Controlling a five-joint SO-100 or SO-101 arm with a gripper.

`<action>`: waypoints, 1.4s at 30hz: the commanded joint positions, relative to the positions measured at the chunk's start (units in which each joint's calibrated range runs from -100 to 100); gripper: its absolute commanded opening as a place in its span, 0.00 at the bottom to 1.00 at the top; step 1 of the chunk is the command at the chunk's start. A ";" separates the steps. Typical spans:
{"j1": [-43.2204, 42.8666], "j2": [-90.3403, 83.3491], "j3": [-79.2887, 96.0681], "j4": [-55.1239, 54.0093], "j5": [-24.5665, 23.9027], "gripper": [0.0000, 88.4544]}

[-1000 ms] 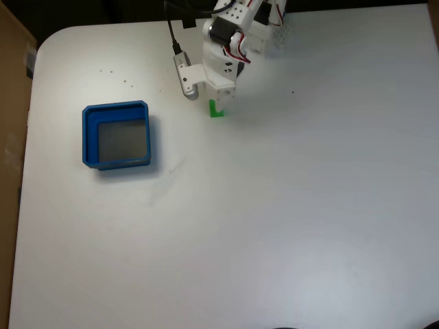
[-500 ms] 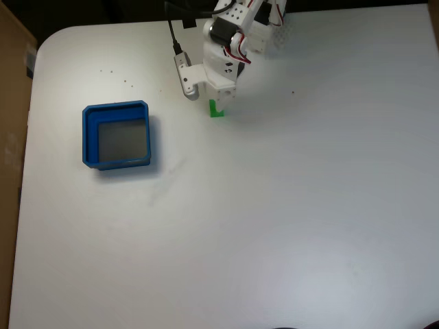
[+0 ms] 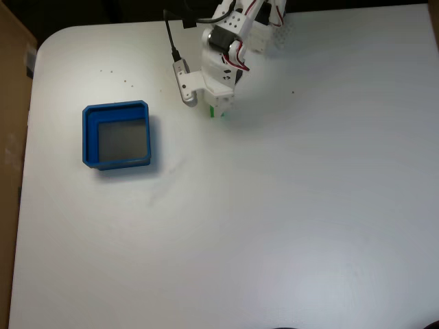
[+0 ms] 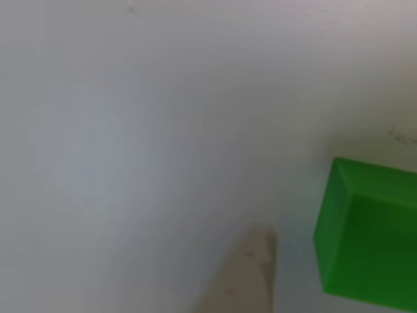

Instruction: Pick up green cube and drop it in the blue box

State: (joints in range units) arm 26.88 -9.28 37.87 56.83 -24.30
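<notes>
In the fixed view, you look down on a white table (image 3: pixel 288 205). The white robot arm reaches in from the top edge, and its end effector (image 3: pixel 218 110) hangs right over the green cube (image 3: pixel 217 112), of which you see just a sliver of green under the white housing. The blue box (image 3: pixel 116 136) sits on the table to the left in this view, well apart from the cube, with its grey floor bare. From this angle you cannot tell whether the end effector is open or closed, or whether it touches the cube.

In the other view, close to the table surface, the green cube (image 4: pixel 368 238) fills the lower right corner, resting flat on the table with three plain faces showing. One pale fingertip (image 4: pixel 251 274) rises from the bottom edge just beside the cube's left face, with a narrow strip of table between them, so no grip is made on this side. The opposite finger is out of frame.

The cube looks like small solid plastic: probably light, stiff and fairly smooth, so it could slip or skid if nudged from one side. You would do best to close squarely on two opposite flat faces, low and centred, avoiding the corners.
</notes>
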 commanded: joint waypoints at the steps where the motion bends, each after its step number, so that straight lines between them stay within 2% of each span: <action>1: -0.22 1.80 -0.29 -1.25 -0.20 0.28; 42: -0.01 5.81 -0.29 -0.92 -0.20 0.28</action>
State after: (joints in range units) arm 26.88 -3.12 37.78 56.34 -24.30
